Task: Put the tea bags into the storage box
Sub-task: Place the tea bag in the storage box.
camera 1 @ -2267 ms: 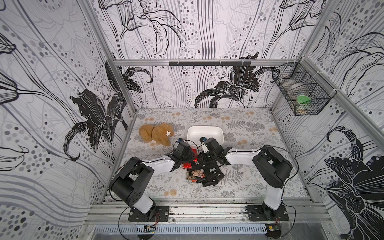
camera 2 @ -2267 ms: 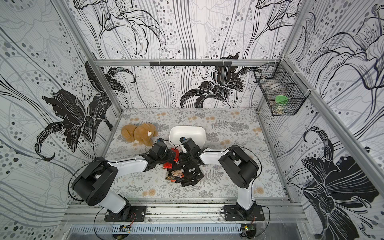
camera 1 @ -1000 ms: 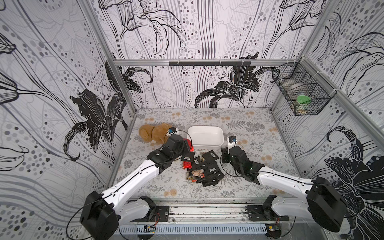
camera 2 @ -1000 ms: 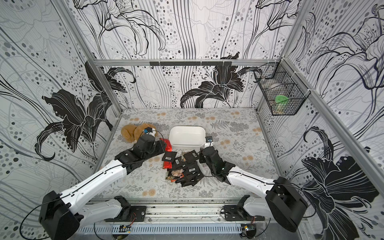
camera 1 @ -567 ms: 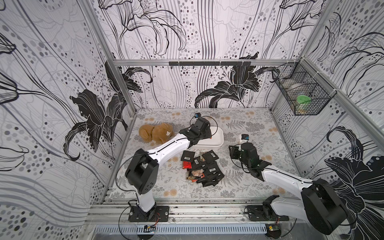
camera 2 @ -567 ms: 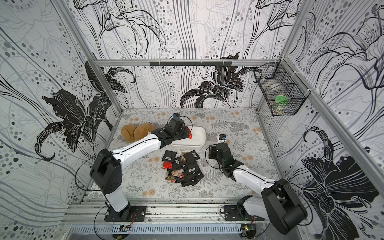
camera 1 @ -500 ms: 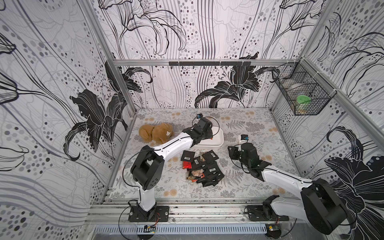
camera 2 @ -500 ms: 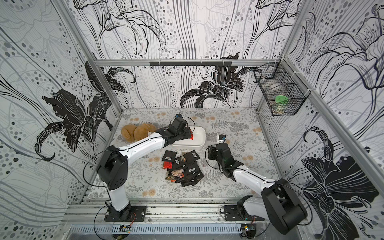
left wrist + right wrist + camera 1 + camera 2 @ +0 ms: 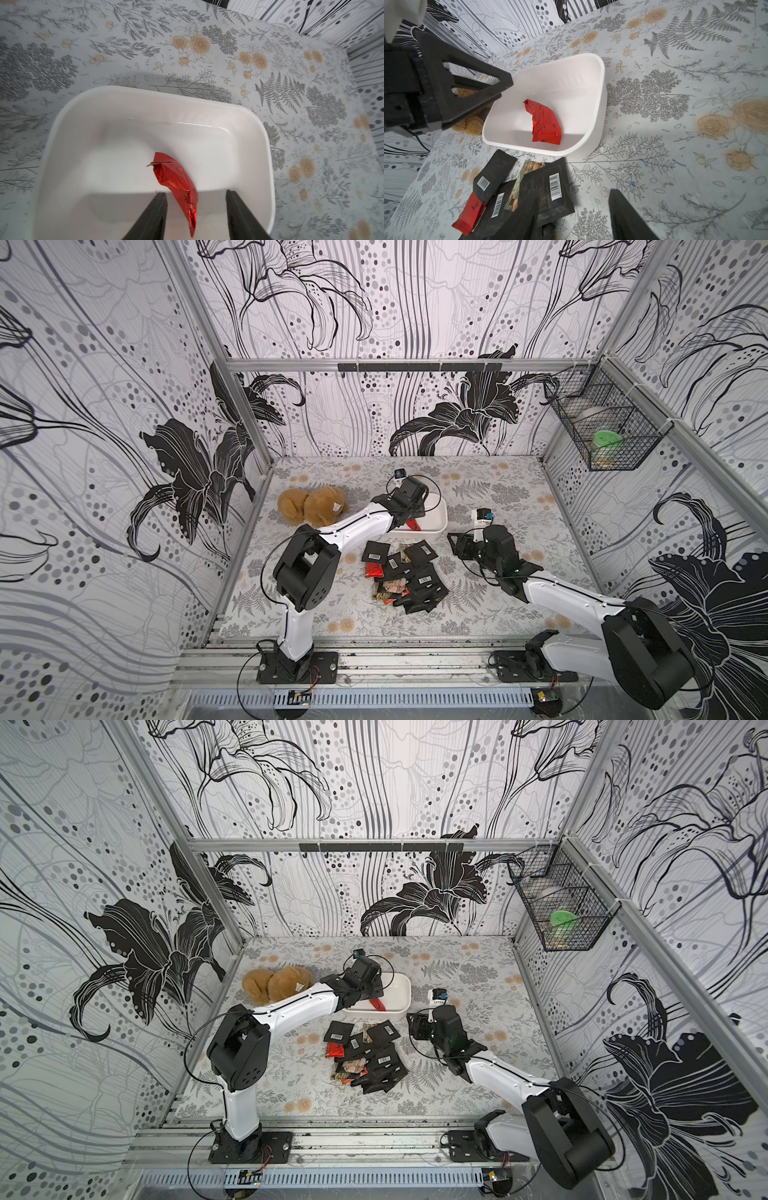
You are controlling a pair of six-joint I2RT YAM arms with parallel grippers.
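Red tea bag dropped inside storage box rim; left fingers apart, right fingers apart

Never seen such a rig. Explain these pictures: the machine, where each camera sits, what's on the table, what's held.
Two white-and-black robot arms stand on a rail before the table, each ending in a two-fingered gripper. Both top views look down from two overhead cameras; the other two come from cameras on the wrists. On the table: a white storage box, a pile of tea bags before it, a brown plush toy. A wire basket hangs on the wall. The left gripper hovers open over the box, where one red tea bag lies. The right gripper, beside the pile, is open. Nothing is held.
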